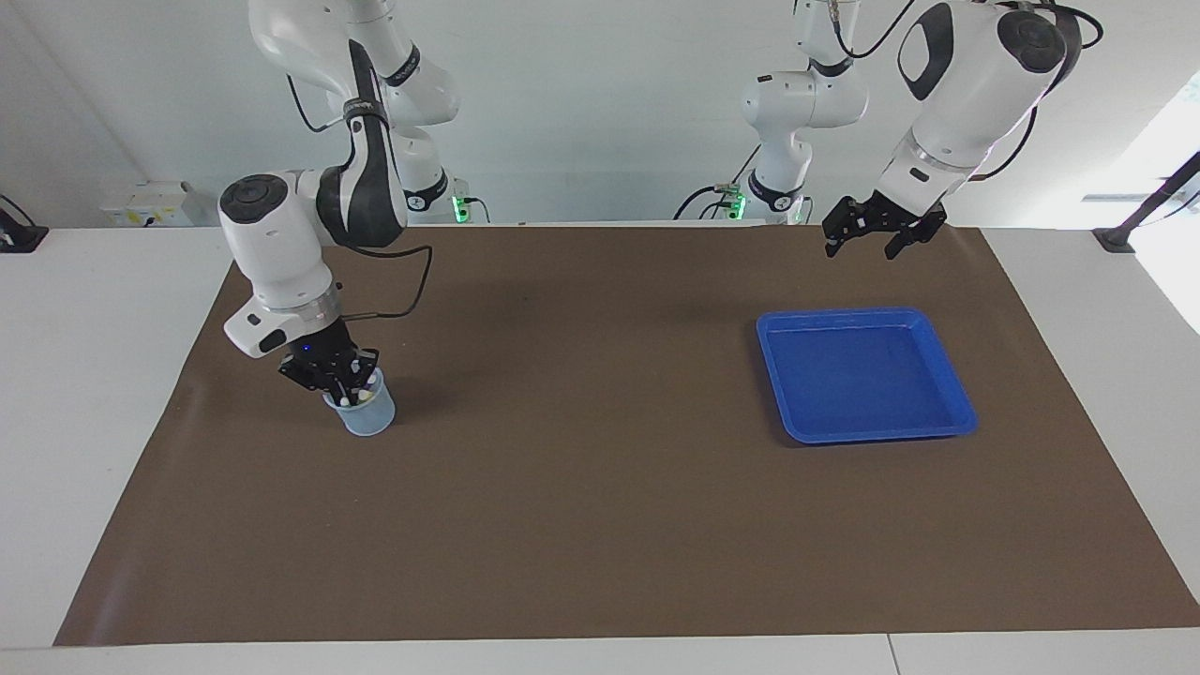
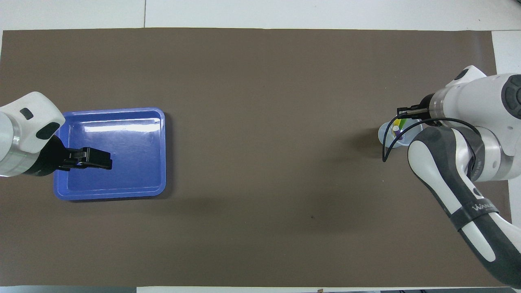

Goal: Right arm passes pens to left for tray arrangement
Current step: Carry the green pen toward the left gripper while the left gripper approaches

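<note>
Hidden: right tool (image 1: 349, 387) closed at the cup (image 1: 367, 414) mouth; held pen unclear.
Cup: pens (image 2: 398, 129) inside.
Tray (image 1: 947, 373): bare.
Left tool (image 1: 867, 240): open, raised.

Right arm: big white robot arm (image 1: 281, 253), bent at the elbow, wrist tilted steeply downward.
Right pincer: black two-finger pincer (image 1: 345, 386) with a small blue light, low, fingertips brought together.
Left arm: big white robot arm (image 1: 966, 75), raised, moving.
Left pincer: black two-finger pincer (image 1: 862, 246), held high, fingers spread apart, holding nothing.
</note>
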`<action>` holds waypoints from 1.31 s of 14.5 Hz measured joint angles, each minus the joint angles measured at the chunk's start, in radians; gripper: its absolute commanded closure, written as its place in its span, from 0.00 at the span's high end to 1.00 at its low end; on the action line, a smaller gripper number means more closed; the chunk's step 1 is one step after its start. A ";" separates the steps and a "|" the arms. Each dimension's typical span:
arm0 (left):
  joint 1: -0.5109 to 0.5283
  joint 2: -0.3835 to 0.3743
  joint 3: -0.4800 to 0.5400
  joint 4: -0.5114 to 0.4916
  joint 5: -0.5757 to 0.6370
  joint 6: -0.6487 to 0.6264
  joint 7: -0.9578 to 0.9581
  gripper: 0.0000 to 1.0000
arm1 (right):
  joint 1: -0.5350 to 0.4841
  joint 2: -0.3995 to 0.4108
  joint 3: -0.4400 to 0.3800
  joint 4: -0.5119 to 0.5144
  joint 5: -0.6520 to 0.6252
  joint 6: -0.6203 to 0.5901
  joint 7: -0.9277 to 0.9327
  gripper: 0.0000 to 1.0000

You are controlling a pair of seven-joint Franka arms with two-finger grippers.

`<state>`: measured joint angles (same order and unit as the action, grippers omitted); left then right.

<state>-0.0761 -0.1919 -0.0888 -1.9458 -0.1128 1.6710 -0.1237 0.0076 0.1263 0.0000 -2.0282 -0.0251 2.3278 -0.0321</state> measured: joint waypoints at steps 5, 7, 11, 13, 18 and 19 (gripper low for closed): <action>-0.074 -0.001 -0.005 -0.005 -0.148 0.106 -0.466 1.00 | 0.000 -0.087 -0.001 0.020 0.000 -0.022 -0.001 0.00; -0.079 -0.001 -0.006 -0.011 -0.205 0.179 -0.652 1.00 | 0.000 -0.145 -0.001 0.034 0.000 -0.074 -0.001 0.00; -0.148 0.003 -0.006 -0.029 -0.224 0.373 -1.085 1.00 | 0.000 -0.181 0.008 0.152 0.001 -0.241 0.009 0.00; -0.183 0.007 -0.008 -0.038 -0.224 0.439 -1.225 1.00 | 0.001 -0.173 0.019 0.212 0.050 -0.329 0.080 0.00; -0.202 0.016 -0.008 -0.038 -0.285 0.497 -1.542 1.00 | 0.003 -0.134 0.067 0.282 0.264 -0.393 0.430 0.00; -0.204 0.016 -0.008 -0.036 -0.342 0.496 -1.562 1.00 | 0.005 -0.126 0.094 0.293 0.305 -0.392 0.541 0.00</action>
<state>-0.2798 -0.1756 -0.0967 -1.9817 -0.4546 2.1668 -1.6856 0.0123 0.0002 0.0936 -1.7356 0.2795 1.9359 0.5084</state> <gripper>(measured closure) 0.000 0.828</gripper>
